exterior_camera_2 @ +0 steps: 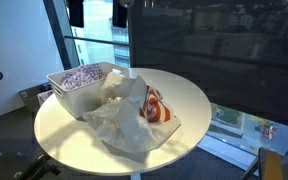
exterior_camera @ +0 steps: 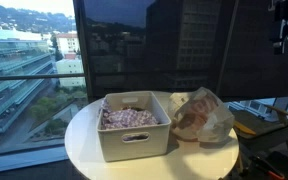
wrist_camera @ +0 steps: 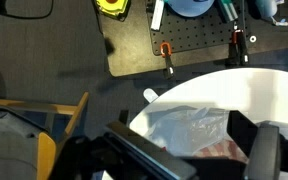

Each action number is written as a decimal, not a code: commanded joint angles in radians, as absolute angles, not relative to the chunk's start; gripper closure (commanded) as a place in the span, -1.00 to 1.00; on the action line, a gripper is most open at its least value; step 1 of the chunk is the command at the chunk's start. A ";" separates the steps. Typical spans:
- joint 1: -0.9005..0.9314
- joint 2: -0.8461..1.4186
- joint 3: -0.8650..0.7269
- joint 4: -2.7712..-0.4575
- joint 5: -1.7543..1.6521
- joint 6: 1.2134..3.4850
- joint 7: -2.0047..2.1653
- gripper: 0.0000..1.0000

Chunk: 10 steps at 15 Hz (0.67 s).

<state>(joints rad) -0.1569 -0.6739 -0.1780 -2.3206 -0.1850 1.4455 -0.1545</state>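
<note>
One hand [wrist_camera: 191,148], seen closest in the wrist view: its two fingers [wrist_camera: 134,155] stand wide apart, nothing between them, touching nothing. It hangs well above the scene. Straight below it lies one bag [wrist_camera: 189,122], clear crumpled plastic with something red and white inside. The bag rests on one round white counter [wrist_camera: 256,92]; in the wrist view it sits near the counter's edge. In both exterior views the bag lies just beside one white bin [exterior_camera: 134,142], which has a handle slot in its wall; bag and bin look to be touching, though that is hard to tell for sure. The bin holds a purple-and-white patterned cloth. Bag and bin are the only two things on the counter. Past the counter's edge in the wrist view is one dark pegboard plate [wrist_camera: 194,50] on another table, with two orange clamps [wrist_camera: 166,50], one yellow tape measure [wrist_camera: 111,5] by its far corner, and one wooden chair [wrist_camera: 66,112] off to the side. Farthest back, in an exterior view, are tall windows [exterior_camera: 29,60] with city buildings outside.
</note>
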 commanded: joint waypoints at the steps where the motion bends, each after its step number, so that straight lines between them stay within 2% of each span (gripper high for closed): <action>1: -0.146 -0.674 -0.185 -2.315 -0.188 1.443 -0.149 -1.00; 8: -0.146 -0.677 -0.185 -2.309 -0.188 1.442 -0.149 -1.00; 10: -0.129 -0.601 -0.192 -2.281 -0.179 1.428 -0.176 -1.00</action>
